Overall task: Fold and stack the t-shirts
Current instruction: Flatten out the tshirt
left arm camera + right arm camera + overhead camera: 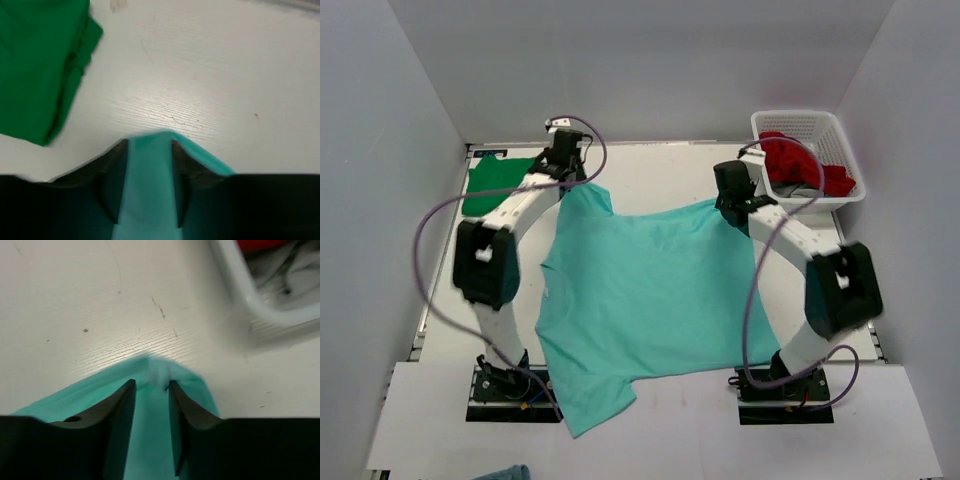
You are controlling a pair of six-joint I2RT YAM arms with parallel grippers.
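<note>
A teal t-shirt [650, 290] lies spread across the table, one sleeve hanging over the near edge. My left gripper [567, 172] is at its far left corner. In the left wrist view the fingers [148, 145] are opening around a strip of teal fabric [150, 190]. My right gripper [732, 203] is at the far right corner. Its fingers [150, 384] are letting go of a bunched teal fold [90, 395]. A folded green t-shirt [495, 185] lies at the far left and also shows in the left wrist view [35, 65].
A white basket [757, 122] at the far right holds red [795, 160] and grey clothes; its rim shows in the right wrist view [260, 302]. White walls enclose the table. A bit of blue cloth [505, 472] lies at the near edge.
</note>
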